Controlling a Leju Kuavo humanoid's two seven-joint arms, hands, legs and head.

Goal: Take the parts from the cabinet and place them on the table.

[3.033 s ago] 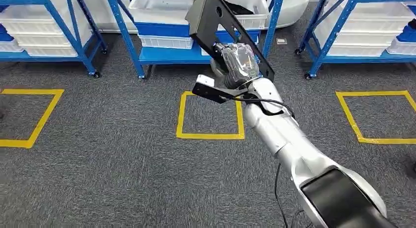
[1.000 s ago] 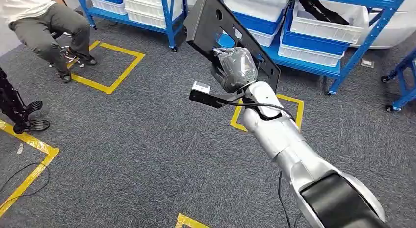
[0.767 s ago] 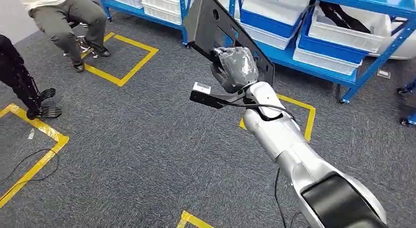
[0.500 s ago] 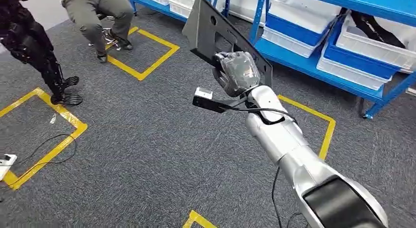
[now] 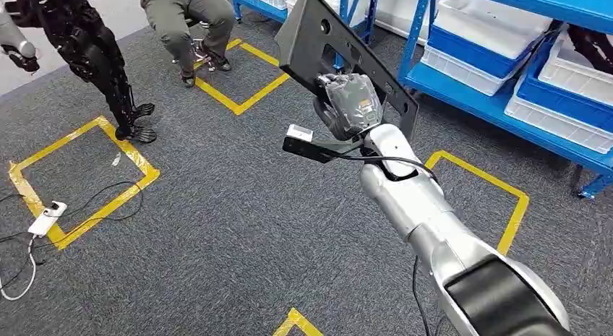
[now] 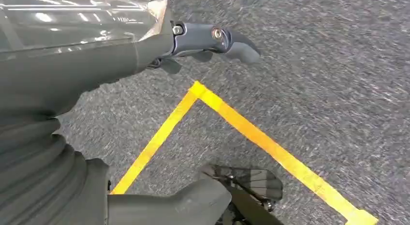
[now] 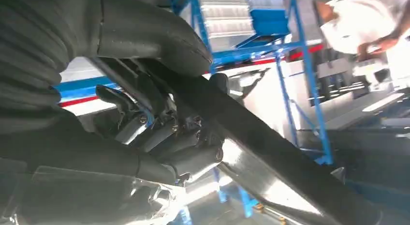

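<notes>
Camera swung left; right hand (image 5: 352, 105) grips flat black part (image 5: 318, 43) (holed).

A robotics test lab: blue storage racks (image 5: 499, 97) with bins (image 5: 491, 43), yellow floor squares (image 5: 79, 173) on carpet.

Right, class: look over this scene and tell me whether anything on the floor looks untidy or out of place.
Yes. A white power adapter and loose cables trail across the yellow floor marking at the left, which looks untidy on the carpet. The black panel looks firmly held in the right hand, not slipping.
</notes>
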